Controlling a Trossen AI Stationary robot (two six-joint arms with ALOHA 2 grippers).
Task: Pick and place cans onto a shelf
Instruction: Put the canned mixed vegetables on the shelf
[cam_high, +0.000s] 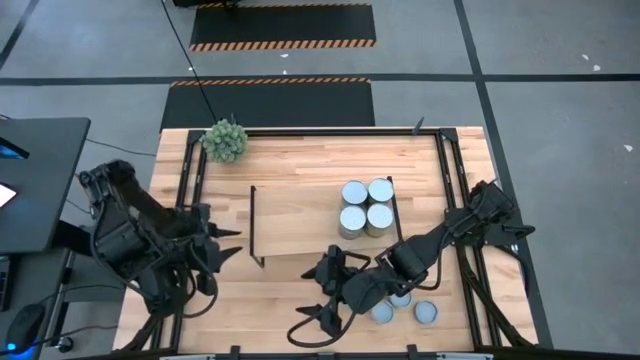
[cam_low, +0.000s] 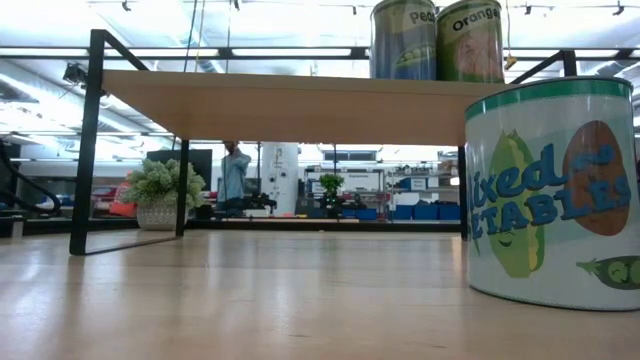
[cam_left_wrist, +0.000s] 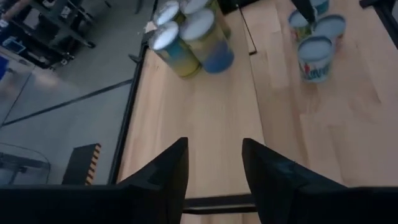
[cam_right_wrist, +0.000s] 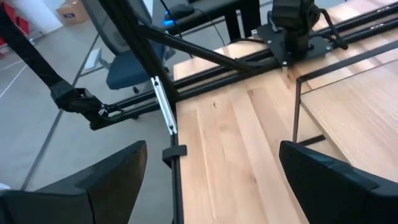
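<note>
The shelf (cam_high: 300, 225) is a light-wood board on black rod frames in the middle of the table; it also shows in the low view (cam_low: 300, 95). Several cans (cam_high: 366, 205) stand on its right end. Four more cans (cam_high: 426, 312) stand on the table near the front edge, right of centre. One of them fills the right of the low view (cam_low: 555, 195). My right gripper (cam_high: 312, 305) is open and empty over the table in front of the shelf, left of those cans. My left gripper (cam_high: 228, 244) is open and empty, left of the shelf.
A spiky green plant ball (cam_high: 225, 140) sits at the table's far left corner. Black rails (cam_high: 185, 190) run along the table's left and right sides. Bare wood (cam_high: 270, 300) lies between the shelf and the front edge. A person (cam_low: 235, 170) stands far off in the room behind.
</note>
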